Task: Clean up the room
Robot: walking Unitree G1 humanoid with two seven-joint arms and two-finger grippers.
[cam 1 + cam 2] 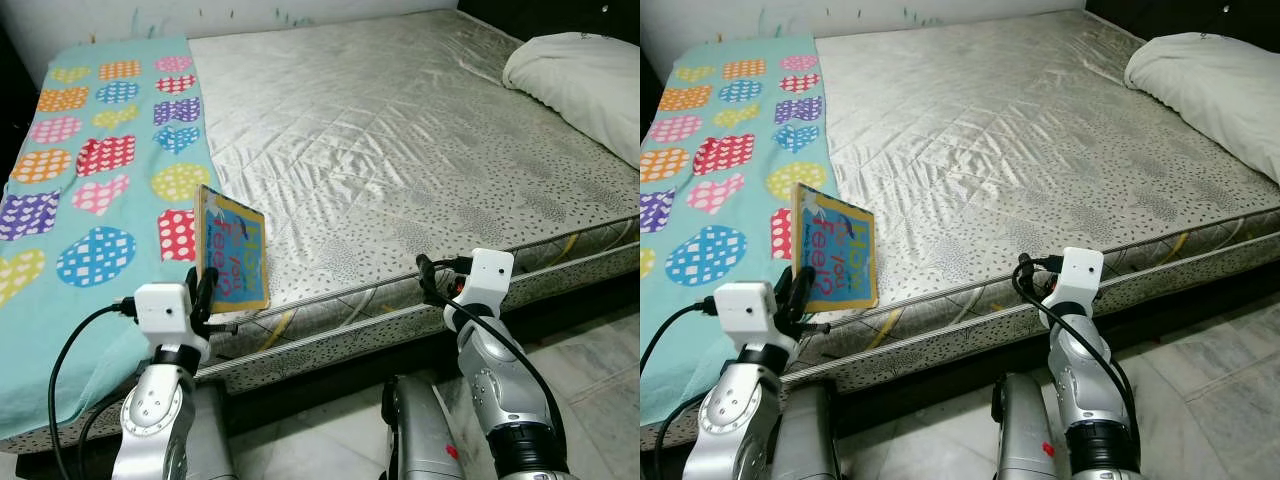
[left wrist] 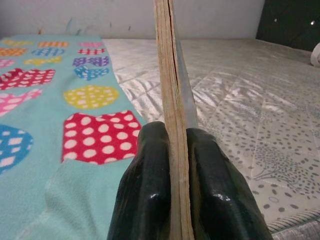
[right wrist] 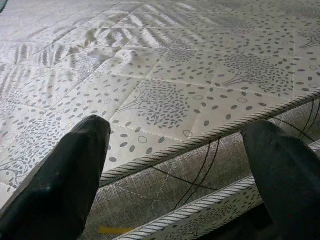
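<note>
My left gripper (image 2: 170, 165) is clamped on the lower edge of a thin children's board book (image 1: 230, 250), one black finger (image 2: 145, 185) pressed to each cover, so the book stands upright above the claw with its blue and yellow front turned toward my right. I judge it is pinched low and held on edge like this so it can be carried clear of the bedding and set down somewhere tidy. Just beyond the claw lies the near edge of the mattress (image 1: 400, 160), silvery, quilted and bare of sheets. Out to the left of the claw, a turquoise blanket (image 1: 90, 160) printed with dotted hearts covers that end of the bed and hangs over its side. My right gripper (image 3: 175, 165) hovers low, well apart from the book, its fingers spread wide and holding nothing, pointed at the mattress's corded edge, probably waiting. Far beyond it, a white pillow (image 1: 585, 80) rests at the bed's far right corner. Pale tiled floor (image 1: 600, 350) shows below the right arm.
</note>
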